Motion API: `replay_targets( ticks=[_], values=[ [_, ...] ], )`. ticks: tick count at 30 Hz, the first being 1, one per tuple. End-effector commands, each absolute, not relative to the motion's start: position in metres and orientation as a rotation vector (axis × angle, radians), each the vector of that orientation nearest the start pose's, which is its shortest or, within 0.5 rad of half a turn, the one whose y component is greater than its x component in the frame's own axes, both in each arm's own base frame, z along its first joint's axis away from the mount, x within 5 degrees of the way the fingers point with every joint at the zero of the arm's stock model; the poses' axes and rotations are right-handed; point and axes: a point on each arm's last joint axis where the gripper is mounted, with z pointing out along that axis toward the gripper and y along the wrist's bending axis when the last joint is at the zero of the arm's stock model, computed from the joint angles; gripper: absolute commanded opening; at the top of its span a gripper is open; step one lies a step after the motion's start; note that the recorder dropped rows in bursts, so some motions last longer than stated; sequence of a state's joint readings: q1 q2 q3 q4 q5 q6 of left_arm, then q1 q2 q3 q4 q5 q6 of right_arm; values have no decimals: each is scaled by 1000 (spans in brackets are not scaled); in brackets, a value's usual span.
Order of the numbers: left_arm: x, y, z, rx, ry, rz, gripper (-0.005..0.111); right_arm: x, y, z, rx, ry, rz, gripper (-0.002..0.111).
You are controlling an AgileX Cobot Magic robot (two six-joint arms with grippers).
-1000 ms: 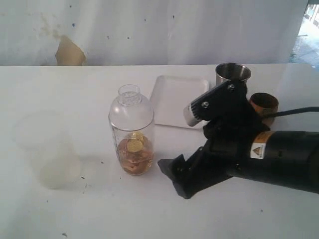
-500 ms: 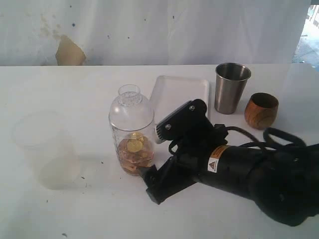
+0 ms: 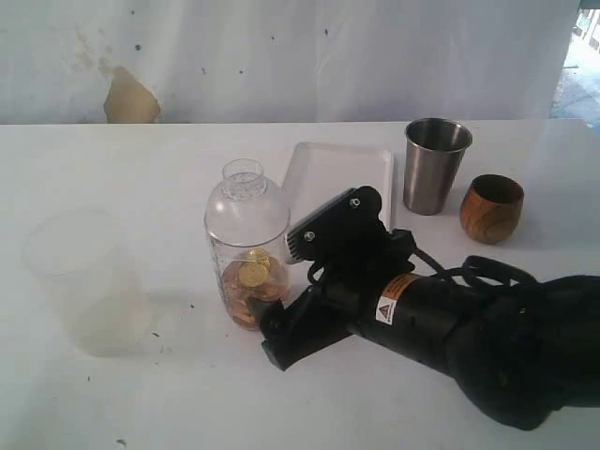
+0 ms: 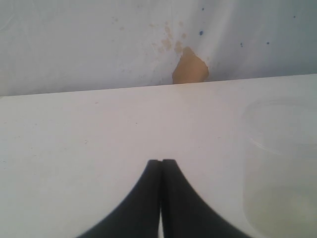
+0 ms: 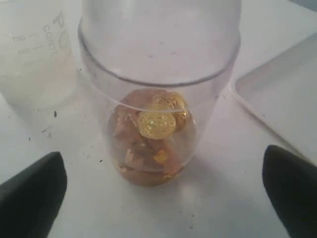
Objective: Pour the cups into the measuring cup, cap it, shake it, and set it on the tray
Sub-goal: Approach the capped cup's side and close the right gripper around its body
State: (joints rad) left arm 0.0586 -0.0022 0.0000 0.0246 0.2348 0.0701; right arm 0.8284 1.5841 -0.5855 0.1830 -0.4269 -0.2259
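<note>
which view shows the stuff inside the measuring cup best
The right wrist view: the gold and brown pieces sit close up, clear through the measuring cup wall. The exterior view shows them small and distant. The left wrist view shows none of them.

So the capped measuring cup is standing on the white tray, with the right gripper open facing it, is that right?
No: the measuring cup stands on the table beside the tray, as the exterior view shows. It is capped, with the right gripper open facing it.
</note>
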Motion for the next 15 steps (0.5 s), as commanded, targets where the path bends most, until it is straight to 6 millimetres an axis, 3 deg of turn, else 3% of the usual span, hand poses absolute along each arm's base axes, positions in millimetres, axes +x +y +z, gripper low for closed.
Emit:
replay_targets(
  ticks=[1, 8, 15],
  values=[
    [55, 4, 192, 19, 1716, 108, 0, 206, 215, 167, -844, 1890, 395, 102],
    [55, 4, 192, 19, 1716, 108, 0, 211, 227, 156, -865, 1765, 450, 102],
    [55, 4, 192, 19, 1716, 108, 0, 218, 234, 135, -879, 1776, 435, 102]
  ],
)
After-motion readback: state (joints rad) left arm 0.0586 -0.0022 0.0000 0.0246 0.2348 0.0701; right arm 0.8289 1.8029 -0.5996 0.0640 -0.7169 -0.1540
